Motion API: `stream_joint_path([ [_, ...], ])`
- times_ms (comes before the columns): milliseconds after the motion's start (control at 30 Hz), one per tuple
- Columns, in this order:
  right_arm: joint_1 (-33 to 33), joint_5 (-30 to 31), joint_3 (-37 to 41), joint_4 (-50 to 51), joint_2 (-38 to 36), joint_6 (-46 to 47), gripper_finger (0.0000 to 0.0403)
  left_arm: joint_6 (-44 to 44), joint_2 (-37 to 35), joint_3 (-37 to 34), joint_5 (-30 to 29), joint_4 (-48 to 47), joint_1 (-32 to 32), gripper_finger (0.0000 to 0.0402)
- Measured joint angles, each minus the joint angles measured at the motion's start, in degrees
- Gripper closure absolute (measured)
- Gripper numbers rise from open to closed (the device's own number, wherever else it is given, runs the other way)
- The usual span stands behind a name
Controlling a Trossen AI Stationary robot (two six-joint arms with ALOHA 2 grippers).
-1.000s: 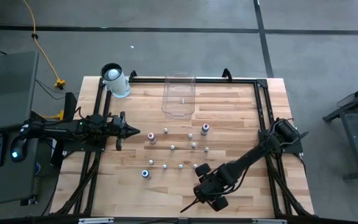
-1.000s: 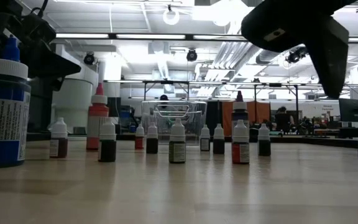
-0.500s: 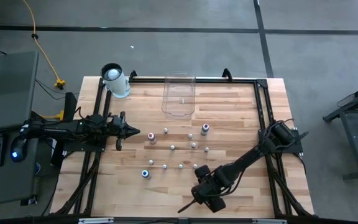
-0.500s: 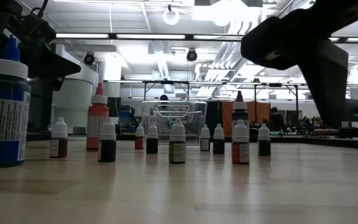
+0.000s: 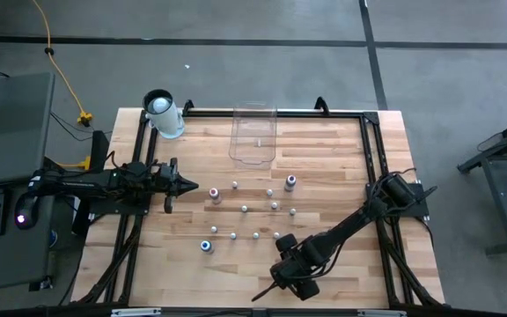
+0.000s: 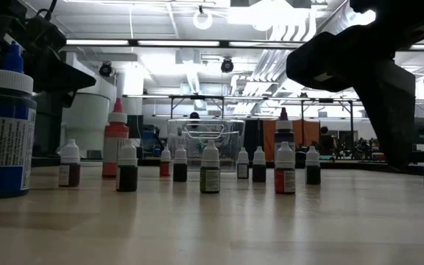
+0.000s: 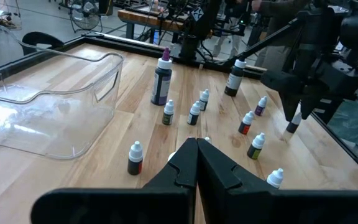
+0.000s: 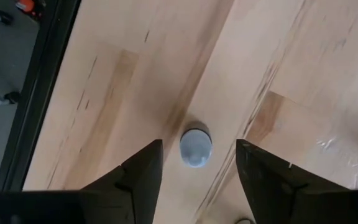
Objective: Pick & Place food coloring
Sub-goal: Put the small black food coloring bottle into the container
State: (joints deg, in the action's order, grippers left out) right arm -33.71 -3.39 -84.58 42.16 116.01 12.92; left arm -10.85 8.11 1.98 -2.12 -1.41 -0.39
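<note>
High view: the right gripper (image 5: 282, 276) sits near the table's front edge, at about six o'clock from the scatter of food coloring bottles (image 5: 253, 210) in the middle of the wooden table (image 5: 341, 167). Its target is hidden under the gripper here. The left gripper (image 5: 188, 188) waits at the nine o'clock side of the scatter, fingers pressed together, holding nothing. The clear bin (image 5: 253, 135) lies at twelve o'clock from the bottles, and a white cylinder (image 5: 163, 114) stands at the table's far left corner. The right arm is plainly the nearer one to the front-edge bottle.

Low view: the bottles (image 6: 210, 168) stand upright in a loose row across the table, their long axes vertical. The right gripper's dark bulk (image 6: 374, 81) hangs above the table at the three o'clock side.

Left wrist view: the left gripper (image 7: 196, 163) shows its fingers closed and empty, pointing at the scatter. Beyond it, the right gripper (image 7: 300, 109) reaches down beside a small bottle (image 7: 294, 120).

Right wrist view: looking straight down, a single bottle's grey cap (image 8: 196, 148) sits between the two spread fingers (image 8: 143, 168), apart from both. The right gripper is partly open and grips nothing yet. The bottle stands upright directly below, so the coming move looks like a straight descent and a close around it.
</note>
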Motion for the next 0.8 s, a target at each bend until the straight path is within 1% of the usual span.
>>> stream_joint_path([
  [333, 0.0, -1.32, 0.0, -0.06, -0.02, 0.12, 0.028, 0.0, -0.01, 0.0, -0.01, 0.0, 0.0, 0.0401],
  [533, 0.0, -1.47, 0.0, -0.97, 0.21, 0.16, 0.0297, -0.01, -0.01, 0.0, 0.0, 0.0, 0.01, 0.0401],
  [800, 0.0, -1.77, 0.0, -2.31, 0.9, 0.55, 0.0307, 0.0, 0.01, 0.0, -0.01, 0.02, -0.02, 0.0401],
])
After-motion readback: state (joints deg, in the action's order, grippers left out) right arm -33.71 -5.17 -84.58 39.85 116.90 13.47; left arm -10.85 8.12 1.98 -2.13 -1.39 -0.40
